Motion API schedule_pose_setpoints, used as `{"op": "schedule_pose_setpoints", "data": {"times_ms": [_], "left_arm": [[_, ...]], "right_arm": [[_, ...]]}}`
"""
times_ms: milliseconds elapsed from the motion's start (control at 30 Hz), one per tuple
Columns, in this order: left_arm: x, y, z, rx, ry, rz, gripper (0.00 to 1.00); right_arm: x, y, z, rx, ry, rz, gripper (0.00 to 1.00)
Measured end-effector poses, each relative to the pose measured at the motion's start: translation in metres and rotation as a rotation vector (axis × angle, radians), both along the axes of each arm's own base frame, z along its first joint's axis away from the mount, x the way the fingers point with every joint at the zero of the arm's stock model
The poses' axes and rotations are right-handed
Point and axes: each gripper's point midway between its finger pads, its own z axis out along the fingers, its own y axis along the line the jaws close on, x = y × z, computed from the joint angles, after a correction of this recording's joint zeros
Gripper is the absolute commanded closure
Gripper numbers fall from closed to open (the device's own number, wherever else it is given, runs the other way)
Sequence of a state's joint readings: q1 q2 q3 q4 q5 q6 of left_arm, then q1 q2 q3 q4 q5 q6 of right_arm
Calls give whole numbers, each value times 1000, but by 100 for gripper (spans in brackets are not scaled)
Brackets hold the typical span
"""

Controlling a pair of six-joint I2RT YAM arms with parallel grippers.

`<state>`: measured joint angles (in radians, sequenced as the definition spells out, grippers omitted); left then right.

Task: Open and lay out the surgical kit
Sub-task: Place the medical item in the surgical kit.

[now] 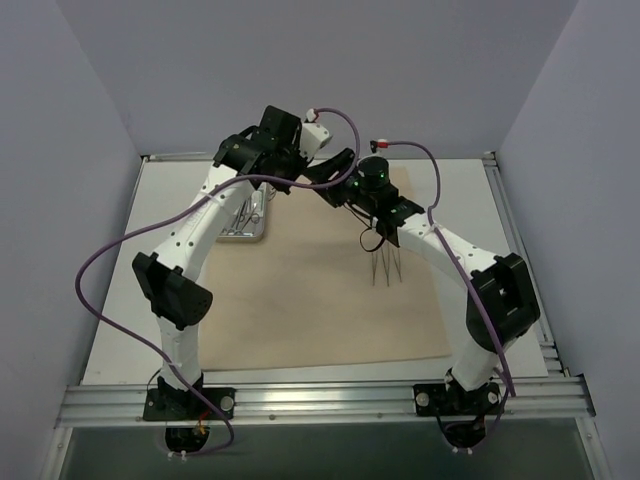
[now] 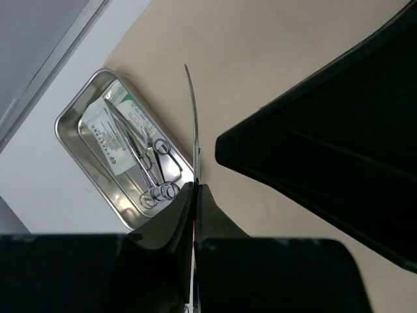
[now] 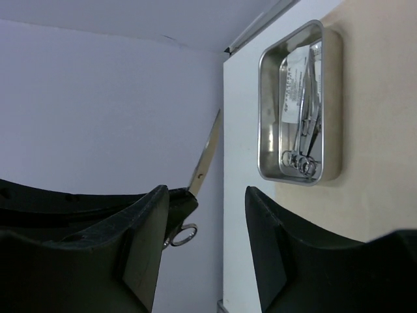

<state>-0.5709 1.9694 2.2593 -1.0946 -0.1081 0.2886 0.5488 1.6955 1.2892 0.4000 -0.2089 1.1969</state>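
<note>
The beige cloth wrap [image 1: 300,300] lies spread flat on the table. The steel tray [image 1: 245,238] sits at its far left corner and holds scissor-handled instruments [image 2: 153,163] and clear packets [image 2: 117,130]. My left gripper [image 1: 338,162] is in the air above the cloth's far edge, shut [image 2: 195,186] on a pair of curved steel scissors [image 2: 193,124], blade pointing out past the fingertips. My right gripper [image 1: 335,192] is open [image 3: 207,192] and empty right beside it; the held scissors [image 3: 207,153] show just beyond its left finger. Thin tweezers [image 1: 385,265] lie on the cloth.
The tray [image 3: 332,98] also shows in the right wrist view, at the cloth's edge [image 3: 378,130]. Grey walls enclose the table on three sides. An aluminium rail [image 1: 320,400] runs along the near edge by the arm bases. Purple cables loop off both arms.
</note>
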Motion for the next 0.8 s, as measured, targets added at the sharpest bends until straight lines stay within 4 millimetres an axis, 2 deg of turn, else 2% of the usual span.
{"op": "schedule_pose_setpoints", "data": {"times_ms": [200, 300, 633, 767, 800], "left_arm": [[-5, -8, 0, -33, 15, -9, 98], [-6, -10, 0, -46, 20, -7, 98], [-6, -13, 0, -69, 24, 3, 98], [-6, -14, 1, -73, 25, 5, 98], [-6, -14, 1, -74, 25, 5, 98]], "right_arm": [[6, 2, 18, 98, -19, -19, 57], [9, 5, 19, 135, -13, -19, 58], [16, 24, -17, 184, 74, 21, 59], [16, 30, -11, 225, 59, 43, 72], [16, 31, -9, 234, 54, 49, 78]]}}
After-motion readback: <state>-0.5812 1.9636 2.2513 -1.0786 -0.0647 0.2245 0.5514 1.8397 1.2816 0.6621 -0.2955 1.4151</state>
